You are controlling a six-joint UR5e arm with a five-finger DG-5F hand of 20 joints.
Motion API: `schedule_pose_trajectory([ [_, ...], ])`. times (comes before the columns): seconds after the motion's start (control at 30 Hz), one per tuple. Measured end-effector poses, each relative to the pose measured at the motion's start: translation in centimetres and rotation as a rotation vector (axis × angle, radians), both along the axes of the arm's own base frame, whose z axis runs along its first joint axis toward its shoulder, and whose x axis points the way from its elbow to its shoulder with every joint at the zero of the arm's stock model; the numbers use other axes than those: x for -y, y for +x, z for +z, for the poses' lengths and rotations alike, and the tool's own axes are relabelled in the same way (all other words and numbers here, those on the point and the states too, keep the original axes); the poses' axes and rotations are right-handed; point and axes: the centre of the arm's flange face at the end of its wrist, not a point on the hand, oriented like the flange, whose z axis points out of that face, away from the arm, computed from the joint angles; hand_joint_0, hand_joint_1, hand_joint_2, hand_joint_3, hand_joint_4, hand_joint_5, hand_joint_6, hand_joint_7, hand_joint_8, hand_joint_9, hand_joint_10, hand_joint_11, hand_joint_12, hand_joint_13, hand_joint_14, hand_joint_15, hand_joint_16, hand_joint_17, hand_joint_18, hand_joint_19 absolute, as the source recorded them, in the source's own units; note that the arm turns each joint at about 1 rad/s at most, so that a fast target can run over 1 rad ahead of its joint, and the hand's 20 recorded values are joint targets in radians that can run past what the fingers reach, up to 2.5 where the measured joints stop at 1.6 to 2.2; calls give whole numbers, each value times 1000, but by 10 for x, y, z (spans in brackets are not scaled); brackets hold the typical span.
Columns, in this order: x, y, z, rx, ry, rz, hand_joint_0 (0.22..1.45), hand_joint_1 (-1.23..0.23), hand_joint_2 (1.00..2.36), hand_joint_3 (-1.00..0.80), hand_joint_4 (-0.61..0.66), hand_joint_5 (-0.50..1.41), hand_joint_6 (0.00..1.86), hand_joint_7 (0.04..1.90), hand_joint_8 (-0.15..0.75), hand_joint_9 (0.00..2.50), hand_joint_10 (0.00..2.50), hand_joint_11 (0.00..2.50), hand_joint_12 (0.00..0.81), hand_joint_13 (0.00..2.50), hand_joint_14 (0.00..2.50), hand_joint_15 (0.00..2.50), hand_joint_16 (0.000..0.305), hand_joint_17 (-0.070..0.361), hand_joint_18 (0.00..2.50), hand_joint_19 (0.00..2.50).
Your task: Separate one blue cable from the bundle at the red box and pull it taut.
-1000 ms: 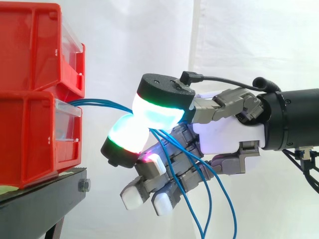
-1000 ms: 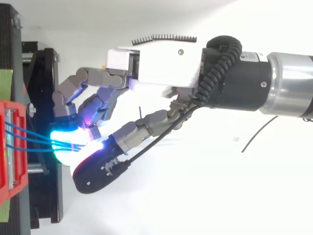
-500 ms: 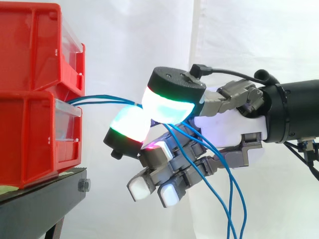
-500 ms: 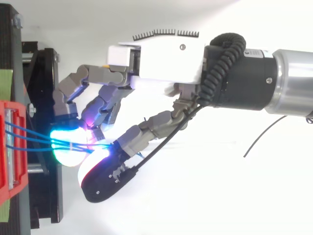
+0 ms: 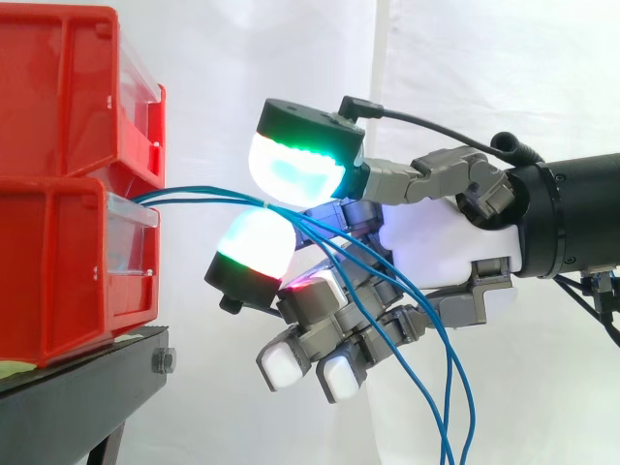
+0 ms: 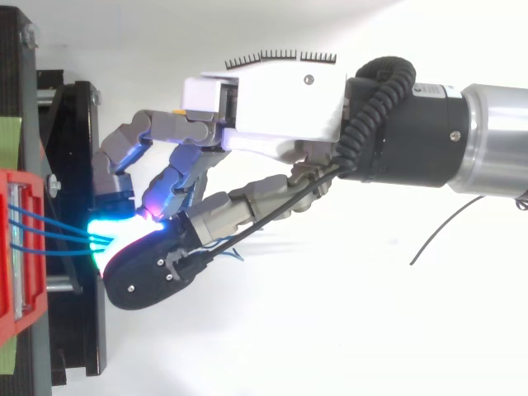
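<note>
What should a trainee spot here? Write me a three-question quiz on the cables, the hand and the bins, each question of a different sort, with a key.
1. True or false: the blue cables lie coiled on the black stand.
2. Pick one. Past the hand, the blue cables: A) rise straight up, B) droop down and leave the side view at its bottom edge, C) end at the palm.
3. Fill in: coming from the red bins, the blue cables pass between two glowing ____ of the hand.

Key: 1 false; 2 B; 3 pads.
</note>
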Motion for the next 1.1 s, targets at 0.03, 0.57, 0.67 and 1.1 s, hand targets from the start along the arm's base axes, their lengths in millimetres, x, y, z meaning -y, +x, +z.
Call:
schedule_pose_trajectory([
  [0.03,0,0,0,0,0,0,657,-694,1013,-324,83,-198,882,1112,323,1014,18,1311,421,791,22,571,51,115,824,686],
  [0.57,1,0,0,0,0,3,864,-913,1000,-500,27,-200,924,1145,319,1070,22,1373,407,839,22,619,49,110,797,709],
  [0.67,1,0,-1,-2,0,2,844,-932,1000,-500,50,-189,924,1145,318,1116,19,1442,407,873,23,628,48,108,838,665],
  [1.1,1,-1,-1,-5,0,1,591,-983,1000,-500,100,-176,924,1143,317,1153,18,1493,409,892,24,637,48,108,871,643],
])
